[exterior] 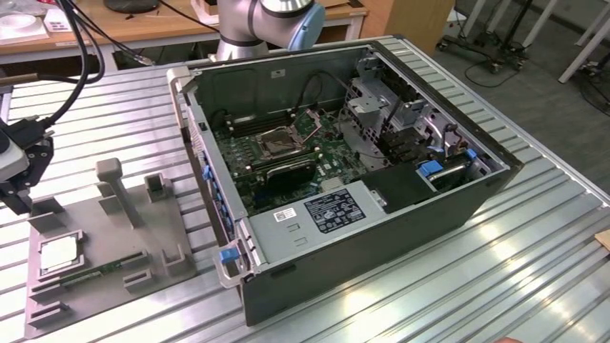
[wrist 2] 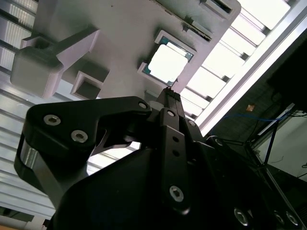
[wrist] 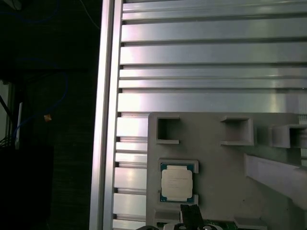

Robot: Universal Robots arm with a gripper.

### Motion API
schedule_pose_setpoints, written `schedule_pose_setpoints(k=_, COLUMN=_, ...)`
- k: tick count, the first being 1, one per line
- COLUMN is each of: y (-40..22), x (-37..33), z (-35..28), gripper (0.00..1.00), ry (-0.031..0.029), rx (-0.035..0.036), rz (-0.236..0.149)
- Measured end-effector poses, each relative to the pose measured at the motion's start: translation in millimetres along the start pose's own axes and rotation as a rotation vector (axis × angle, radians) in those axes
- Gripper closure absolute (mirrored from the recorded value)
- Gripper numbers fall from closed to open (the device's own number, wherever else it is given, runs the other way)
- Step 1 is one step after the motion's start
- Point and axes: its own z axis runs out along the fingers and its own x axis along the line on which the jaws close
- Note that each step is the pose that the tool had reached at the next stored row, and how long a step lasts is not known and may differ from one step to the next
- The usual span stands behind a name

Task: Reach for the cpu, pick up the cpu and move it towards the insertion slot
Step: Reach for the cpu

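Ribbed aluminium table (exterior: 496, 271) carries the open computer case (exterior: 381, 236) and a grey fixture (exterior: 96, 236). The gripper (wrist 2: 169, 93), whose opening I cannot tell, hangs near the cpu (wrist 2: 166, 63), which sits in its recess. An off-centre descent could jam the chip against the recess walls.

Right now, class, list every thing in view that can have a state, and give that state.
cpu: seated in its recess on the grey holder, not gripped.
gripper: above the grey holder, close to the cpu, not holding it.
insertion slot: empty, dark centre exposed.
computer case: on its side, open, boards exposed.
memory stick: lying in the grey holder.
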Motion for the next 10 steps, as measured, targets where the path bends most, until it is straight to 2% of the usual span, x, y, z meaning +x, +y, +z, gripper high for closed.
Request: schedule_pose_setpoints(k=10, y=0.0, x=0.0, z=1.3, gripper=0.89, ry=-0.0001, rx=-0.0001, rz=0.000)
